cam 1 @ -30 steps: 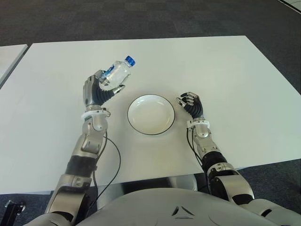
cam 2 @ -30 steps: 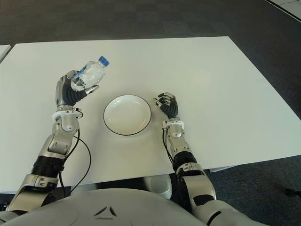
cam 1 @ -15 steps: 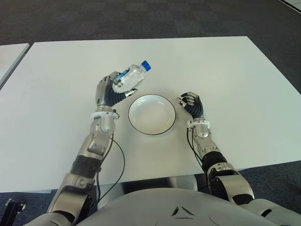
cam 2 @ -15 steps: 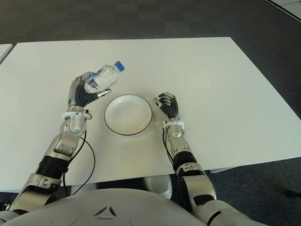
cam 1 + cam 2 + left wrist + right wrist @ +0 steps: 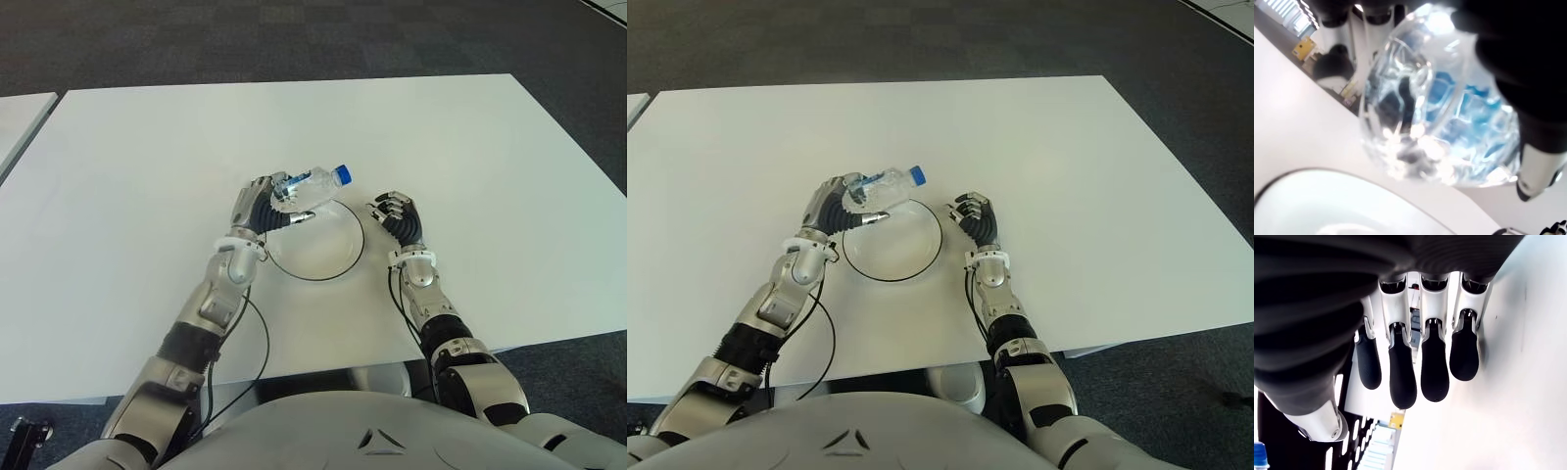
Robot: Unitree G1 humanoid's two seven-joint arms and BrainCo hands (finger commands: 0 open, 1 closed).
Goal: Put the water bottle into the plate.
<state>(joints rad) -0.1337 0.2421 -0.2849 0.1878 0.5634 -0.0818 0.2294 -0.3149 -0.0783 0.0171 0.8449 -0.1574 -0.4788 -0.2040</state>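
A humanoid robot looks down at a white table that fills most of the scene, with dark carpet beyond its far edge. Its left hand has its fingers wrapped around a clear plastic water bottle with a blue cap. The bottle is tilted, almost lying sideways, with the cap pointing toward the robot's right and slightly away from it. It is held above the far-left part of a round white plate with a thin dark rim, which sits on the table between the two hands. The hand and bottle hide the plate's left edge in the eye views. In the left wrist view the bottle's ridged base fills the picture, with the plate's rim showing below it; whether the bottle touches the plate is hard to tell, though it seems to be clear of it. The right hand shows just beside the plate on its right, fingers curled inward and holding nothing. A black cable loops down from the left forearm over the table's near edge.
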